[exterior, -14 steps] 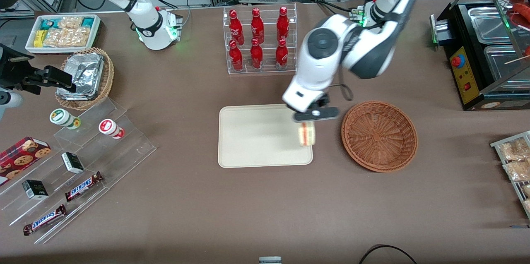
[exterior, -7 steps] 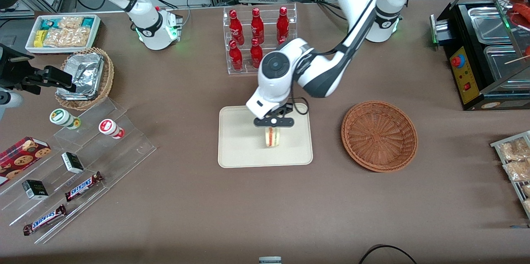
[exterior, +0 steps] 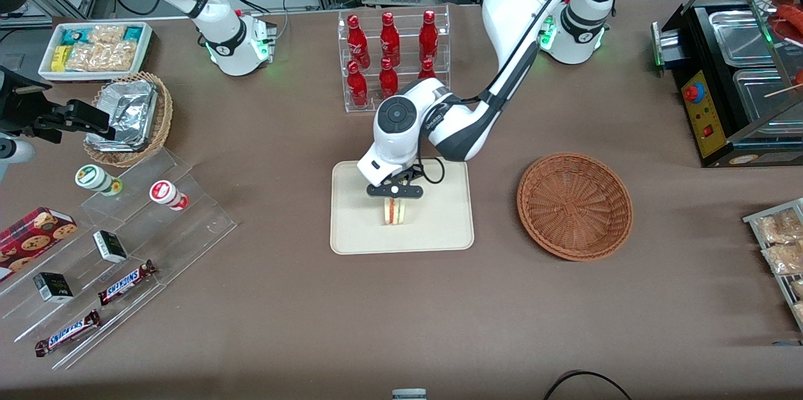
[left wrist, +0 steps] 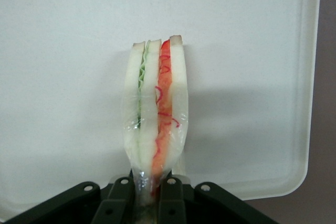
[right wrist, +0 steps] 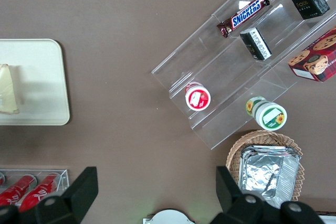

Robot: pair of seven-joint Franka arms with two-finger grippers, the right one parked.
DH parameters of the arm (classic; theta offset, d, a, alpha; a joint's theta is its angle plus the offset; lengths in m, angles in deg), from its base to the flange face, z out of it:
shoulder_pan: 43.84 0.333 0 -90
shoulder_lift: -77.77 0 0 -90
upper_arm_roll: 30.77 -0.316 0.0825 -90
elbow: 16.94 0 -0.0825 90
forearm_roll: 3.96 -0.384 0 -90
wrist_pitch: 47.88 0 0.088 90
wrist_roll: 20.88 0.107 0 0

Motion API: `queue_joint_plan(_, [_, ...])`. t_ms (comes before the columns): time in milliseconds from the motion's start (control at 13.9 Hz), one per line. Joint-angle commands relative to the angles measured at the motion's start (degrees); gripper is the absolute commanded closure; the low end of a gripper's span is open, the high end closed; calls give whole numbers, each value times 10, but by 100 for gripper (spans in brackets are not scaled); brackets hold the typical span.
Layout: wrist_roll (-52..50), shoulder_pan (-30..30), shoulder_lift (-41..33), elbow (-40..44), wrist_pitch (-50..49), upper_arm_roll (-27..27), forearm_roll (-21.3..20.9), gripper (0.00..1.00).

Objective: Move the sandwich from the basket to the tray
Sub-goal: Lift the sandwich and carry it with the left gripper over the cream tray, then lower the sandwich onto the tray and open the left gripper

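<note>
I see the tray [exterior: 357, 234] near the tabletop's [exterior: 401, 312] middle. Over it my gripper [exterior: 394, 194] pinches the sandwich [exterior: 395, 211] by one end, filling edge toward the front camera; the wrist view shows the sandwich [left wrist: 156, 116] clamped between both fingers [left wrist: 116, 200] above the tray [left wrist: 252, 77]. The basket [exterior: 574, 205] sits beside the tray, toward the working arm's end. Farther from the camera, a bottle rack [exterior: 389, 61] stands.

Bare tray [exterior: 357, 231] surrounds the hand [exterior: 394, 199], unobstructed.
</note>
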Motion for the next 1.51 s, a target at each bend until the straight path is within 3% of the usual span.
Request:
queue_joint_plan(0, [-16, -10, 9, 18, -7, -7, -22, 100])
queue_joint_plan(144, [-39, -10, 9, 18, -21, -7, -54, 100])
queue_joint_plan(432, [-53, -11, 20, 17, -19, -7, -55, 100])
queue_joint_plan(504, [-54, -11, 23, 18, -18, -7, -55, 70])
queue_joint_plan(576, [-63, -11, 23, 19, -18, -7, -55, 24])
queue_joint_plan(648, [-71, -11, 20, 19, -18, -7, -56, 1])
queue_joint_plan(1008, [-98, -4, -48, 11, -32, -11, -52, 1])
queue_joint_plan(1440, [-145, 3, -216, -40, -118, -93, -45, 1])
